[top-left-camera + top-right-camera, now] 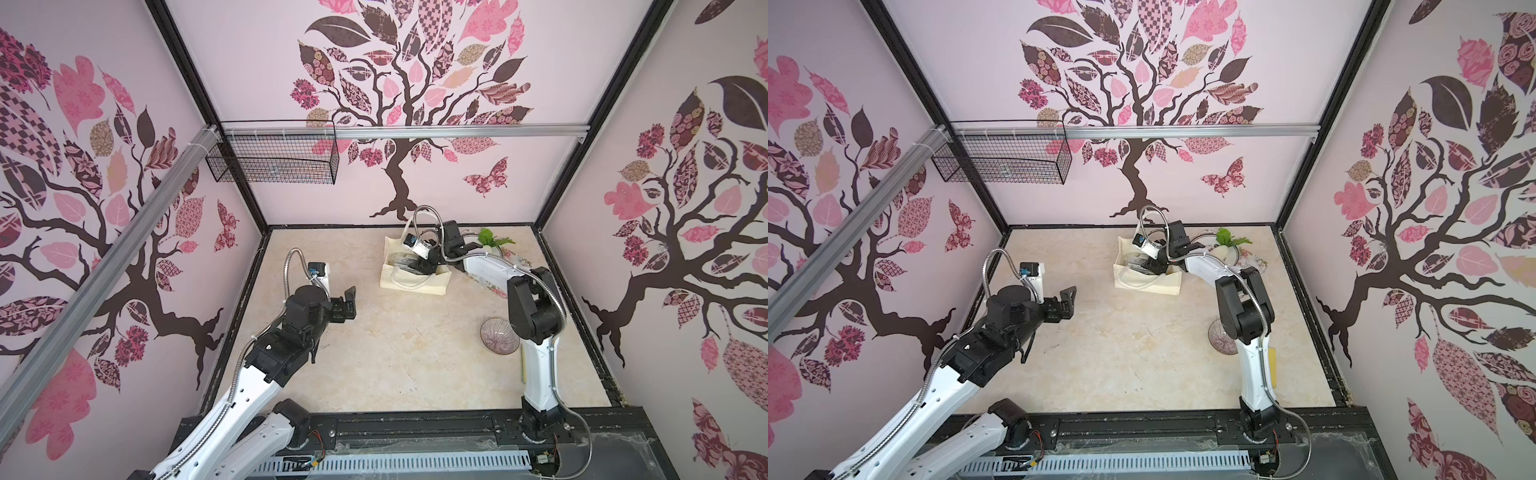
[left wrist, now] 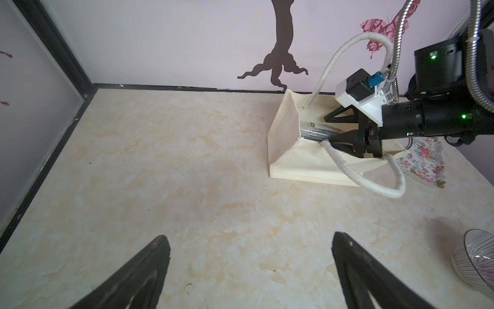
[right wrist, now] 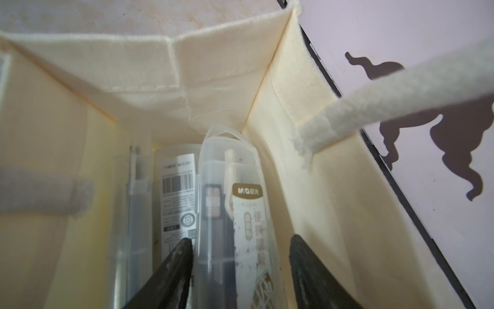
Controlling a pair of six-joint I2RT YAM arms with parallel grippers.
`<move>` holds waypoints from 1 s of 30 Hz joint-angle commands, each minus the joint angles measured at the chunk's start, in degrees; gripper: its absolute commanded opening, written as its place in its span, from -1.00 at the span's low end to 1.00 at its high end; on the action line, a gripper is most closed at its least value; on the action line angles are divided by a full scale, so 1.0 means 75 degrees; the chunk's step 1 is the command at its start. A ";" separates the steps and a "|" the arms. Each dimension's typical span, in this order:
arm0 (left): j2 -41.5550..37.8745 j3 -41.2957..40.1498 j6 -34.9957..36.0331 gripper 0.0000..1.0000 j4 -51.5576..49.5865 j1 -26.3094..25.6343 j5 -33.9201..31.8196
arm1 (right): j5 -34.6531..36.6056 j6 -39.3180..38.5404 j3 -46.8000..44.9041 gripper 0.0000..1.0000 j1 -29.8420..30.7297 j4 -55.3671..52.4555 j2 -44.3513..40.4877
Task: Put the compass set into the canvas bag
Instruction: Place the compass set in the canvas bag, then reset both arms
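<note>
The cream canvas bag stands open near the back wall. My right gripper reaches down into it. The compass set, a clear plastic case with a gold-and-white label, lies in the bag between the open jaws. One finger touches the case and the other stands off it. Two more clear cases lie beside it. My left gripper hovers open and empty over the bare table, left of the bag.
A floral tray lies right of the bag, with a green plant behind it. A patterned glass bowl sits by the right arm's base. A wire basket hangs on the back wall.
</note>
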 commanded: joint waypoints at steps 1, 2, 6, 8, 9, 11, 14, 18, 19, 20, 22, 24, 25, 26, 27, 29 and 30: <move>0.0006 -0.0135 -0.0038 0.95 0.0205 0.0026 -0.0055 | -0.0374 0.0440 0.0066 0.40 0.0002 0.0067 0.0018; 0.0012 -0.0140 -0.0037 0.95 0.0248 0.0027 -0.0082 | -0.0558 0.0594 -0.0036 0.45 0.0001 0.0275 -0.0152; 0.0146 -0.0197 0.0068 0.95 0.0596 0.0030 -0.0442 | -0.1052 0.1343 -0.0756 0.64 0.0001 0.1605 -0.1067; 0.0252 -0.0224 0.0106 0.95 0.0831 0.0021 -0.1038 | -0.1108 0.1641 -0.1019 0.83 0.0002 0.2038 -0.1423; 0.0322 -0.0223 0.0125 0.95 0.0976 0.0028 -0.1398 | -0.1100 0.1789 -0.1177 0.95 0.0002 0.2252 -0.1612; 0.0440 -0.0255 0.0265 0.95 0.1306 0.0042 -0.1974 | -0.1046 0.2005 -0.1617 1.00 -0.0004 0.2762 -0.2008; 0.0645 -0.0347 0.0743 0.95 0.1973 0.0048 -0.2643 | -0.0756 0.2548 -0.2392 1.00 -0.0003 0.3771 -0.2749; 0.1008 -0.0383 0.1309 0.95 0.2422 0.0178 -0.3300 | 0.0137 0.3187 -0.2849 1.00 -0.0001 0.4025 -0.3650; 0.1082 -0.0447 0.1447 0.95 0.2550 0.0205 -0.3377 | 0.0473 0.3331 -0.2951 1.00 -0.0007 0.3977 -0.3871; 0.1152 -0.0557 0.1588 0.95 0.2658 0.0231 -0.3436 | 0.0831 0.3459 -0.3065 1.00 -0.0004 0.3924 -0.4063; 0.1289 -0.0972 0.1886 0.95 0.3293 0.0245 -0.3706 | 0.1687 0.3642 -0.3392 1.00 0.0002 0.3724 -0.4499; 0.1431 -0.1539 0.2268 0.95 0.4104 0.0293 -0.3946 | 0.2523 0.3729 -0.3766 1.00 -0.0021 0.3487 -0.4909; 0.1521 -0.1818 0.2334 0.95 0.4495 0.0383 -0.4075 | 0.2932 0.3737 -0.3986 1.00 -0.0049 0.3410 -0.5092; 0.1614 -0.2033 0.2270 0.95 0.4729 0.0539 -0.4121 | 0.3331 0.3782 -0.4288 1.00 -0.0072 0.3407 -0.5309; 0.1687 -0.2154 0.2123 0.95 0.4736 0.0699 -0.4074 | 0.3556 0.3810 -0.4564 0.99 -0.0117 0.3456 -0.5507; 0.1924 -0.2389 0.1833 0.95 0.5116 0.1151 -0.3729 | 0.3967 0.3895 -0.5372 1.00 -0.0267 0.3768 -0.5958; 0.2061 -0.2440 0.1775 0.95 0.5179 0.1270 -0.3657 | 0.4065 0.3897 -0.5678 0.99 -0.0337 0.3910 -0.6116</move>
